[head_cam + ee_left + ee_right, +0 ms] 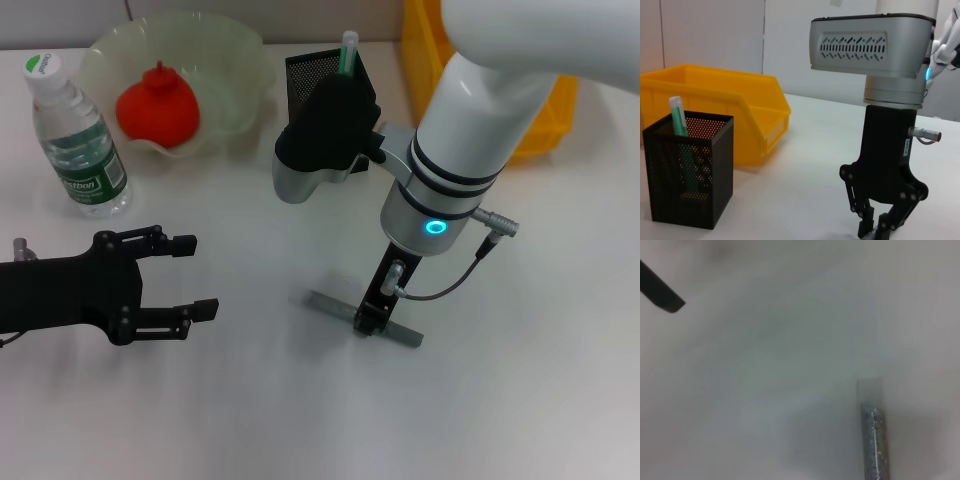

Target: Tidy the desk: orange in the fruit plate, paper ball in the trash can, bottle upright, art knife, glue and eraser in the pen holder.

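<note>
The bottle [78,135] is standing at about ten o'clock on the table [250,410] and is wearing a green label with white print, but only part of the word can be read. Other text is showing on its cap and on the right gripper's sticker.

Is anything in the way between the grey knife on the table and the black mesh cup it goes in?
Nothing visible lies on the white table between the flat grey art knife and the square black mesh pen holder. The right tool is down on the knife. The right arm itself hangs over that path.
</note>
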Controlling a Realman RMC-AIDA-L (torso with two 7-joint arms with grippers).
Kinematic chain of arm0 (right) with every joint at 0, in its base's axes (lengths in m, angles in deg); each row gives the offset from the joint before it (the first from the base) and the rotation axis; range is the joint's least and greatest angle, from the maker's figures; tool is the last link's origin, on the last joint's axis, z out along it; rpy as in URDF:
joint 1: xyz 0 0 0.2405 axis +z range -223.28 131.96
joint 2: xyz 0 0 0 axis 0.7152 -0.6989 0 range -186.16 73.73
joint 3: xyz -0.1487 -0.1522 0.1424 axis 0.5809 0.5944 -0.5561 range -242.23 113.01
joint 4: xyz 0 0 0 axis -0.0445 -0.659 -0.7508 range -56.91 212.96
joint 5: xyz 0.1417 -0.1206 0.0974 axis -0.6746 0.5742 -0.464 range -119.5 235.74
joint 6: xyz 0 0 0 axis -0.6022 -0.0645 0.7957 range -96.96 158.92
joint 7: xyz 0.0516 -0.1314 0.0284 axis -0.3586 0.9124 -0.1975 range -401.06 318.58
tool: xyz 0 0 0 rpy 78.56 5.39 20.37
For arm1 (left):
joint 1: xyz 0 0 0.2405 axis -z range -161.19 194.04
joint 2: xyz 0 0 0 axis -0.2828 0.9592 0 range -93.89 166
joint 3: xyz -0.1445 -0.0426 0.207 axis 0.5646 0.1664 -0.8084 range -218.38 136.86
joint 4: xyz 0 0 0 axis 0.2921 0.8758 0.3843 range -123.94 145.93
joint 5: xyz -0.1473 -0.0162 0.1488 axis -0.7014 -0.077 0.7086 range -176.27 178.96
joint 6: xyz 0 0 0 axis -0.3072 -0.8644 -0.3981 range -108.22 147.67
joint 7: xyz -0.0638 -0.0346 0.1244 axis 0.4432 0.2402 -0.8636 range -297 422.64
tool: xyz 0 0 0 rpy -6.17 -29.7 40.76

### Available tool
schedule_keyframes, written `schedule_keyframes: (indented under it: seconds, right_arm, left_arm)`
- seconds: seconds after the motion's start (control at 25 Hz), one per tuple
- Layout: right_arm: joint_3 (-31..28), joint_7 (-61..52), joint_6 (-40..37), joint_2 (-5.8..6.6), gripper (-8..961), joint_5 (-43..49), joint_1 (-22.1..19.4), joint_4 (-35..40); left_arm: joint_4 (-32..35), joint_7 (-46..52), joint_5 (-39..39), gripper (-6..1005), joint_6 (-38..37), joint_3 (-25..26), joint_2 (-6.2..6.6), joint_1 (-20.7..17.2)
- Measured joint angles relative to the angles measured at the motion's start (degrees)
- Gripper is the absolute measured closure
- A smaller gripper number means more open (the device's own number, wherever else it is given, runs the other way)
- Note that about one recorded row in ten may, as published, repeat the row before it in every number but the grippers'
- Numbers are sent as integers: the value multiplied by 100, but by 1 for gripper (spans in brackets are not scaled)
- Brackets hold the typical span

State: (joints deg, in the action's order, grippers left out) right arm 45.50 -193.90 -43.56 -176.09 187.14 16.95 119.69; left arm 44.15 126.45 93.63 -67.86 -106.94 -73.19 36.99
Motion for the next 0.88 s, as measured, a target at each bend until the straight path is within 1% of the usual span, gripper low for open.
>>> schedule_keyframes:
  seconds: [0.12, 0.24, 0.36, 0.48, 0.52, 0.68, 0.8, 0.88]
  right_arm:
    - [-46, 11, -2, 7, 770, 1, -76, 76]
    - [-161, 41, -22, 47, 792, 24, -256, 350]
    - [-539, 78, -98, 63, 807, 249, -521, 723]
    - [-1191, 173, -203, 63, 808, 546, -863, 1198]
    - [-1347, 232, -216, 63, 809, 558, -954, 1298]
    - [-2364, 781, -244, 66, 810, 513, -1445, 1833]
    - [-3026, 1381, -137, 65, 813, 175, -1862, 2202]
    - [-3380, 1950, 8, 64, 815, -352, -2117, 2291]
  left_arm:
    - [6, 0, 0, 174, -2, 0, 0, 0]
    - [7, 0, 0, 174, -5, 0, 0, 0]
    - [7, 0, 0, 174, -5, -1, 4, 0]
    - [7, 0, -1, 174, -5, 0, 13, 0]
    - [7, 0, -1, 174, -6, 0, 14, 0]
    - [7, 0, -1, 174, -10, 0, 15, 0]
    - [7, 0, -1, 174, -63, 0, -17, 23]
    - [5, 0, -1, 174, -80, -1, -34, 32]
